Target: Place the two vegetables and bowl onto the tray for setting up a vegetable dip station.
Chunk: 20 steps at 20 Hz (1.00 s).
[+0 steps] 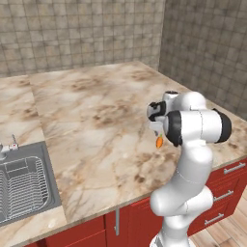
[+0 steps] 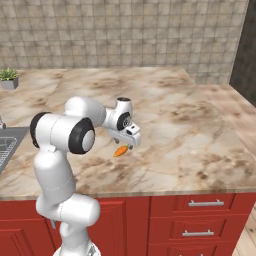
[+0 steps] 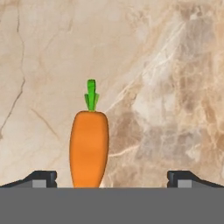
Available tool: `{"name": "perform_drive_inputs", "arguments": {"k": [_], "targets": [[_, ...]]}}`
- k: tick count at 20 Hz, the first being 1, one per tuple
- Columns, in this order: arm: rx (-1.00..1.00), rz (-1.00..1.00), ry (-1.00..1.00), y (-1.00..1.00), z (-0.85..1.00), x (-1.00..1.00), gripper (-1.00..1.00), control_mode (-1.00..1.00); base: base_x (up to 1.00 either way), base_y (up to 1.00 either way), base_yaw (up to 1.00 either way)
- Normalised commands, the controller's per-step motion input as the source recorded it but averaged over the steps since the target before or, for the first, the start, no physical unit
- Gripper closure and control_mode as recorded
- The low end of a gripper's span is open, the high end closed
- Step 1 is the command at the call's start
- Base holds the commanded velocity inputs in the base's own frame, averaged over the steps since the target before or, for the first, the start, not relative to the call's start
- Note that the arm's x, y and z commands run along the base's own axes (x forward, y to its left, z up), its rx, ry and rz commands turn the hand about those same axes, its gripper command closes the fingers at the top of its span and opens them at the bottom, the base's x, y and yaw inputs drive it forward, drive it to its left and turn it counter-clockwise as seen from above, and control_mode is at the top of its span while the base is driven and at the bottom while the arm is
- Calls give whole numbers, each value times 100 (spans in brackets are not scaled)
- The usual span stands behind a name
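An orange carrot (image 3: 89, 148) with a green top lies on the marble counter (image 1: 96, 120), near its front edge. It also shows as an orange spot, the carrot (image 1: 159, 142) (image 2: 120, 151), just under the hand. My gripper (image 3: 111, 177) hangs right above it, open, fingers pointing down. In the hand view the carrot sits between the two fingertips (image 3: 41, 177), nearer the left one, touching neither. From the base views the gripper (image 1: 156, 129) (image 2: 129, 143) is low over the counter. The bowl and the tray are out of view.
A steel sink (image 1: 21, 185) with a rack is set into the counter at the left. A small potted plant (image 2: 8, 78) stands at the back left. Tiled walls close the back and right. Red drawers (image 2: 200, 220) run below the counter's front edge.
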Motion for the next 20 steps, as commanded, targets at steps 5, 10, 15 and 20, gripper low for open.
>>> {"name": "perform_drive_inputs", "arguments": {"k": [5,10,15,20], "targets": [[-3,0,-3,1,-29,7,-100,-100,0,0,0],[0,0,-2,2,-16,20,-100,-100,0,0,0],[0,0,0,2,-10,22,-100,-100,0,0,0],[0,0,0,0,-16,6,-100,-100,0,0,0]]}}
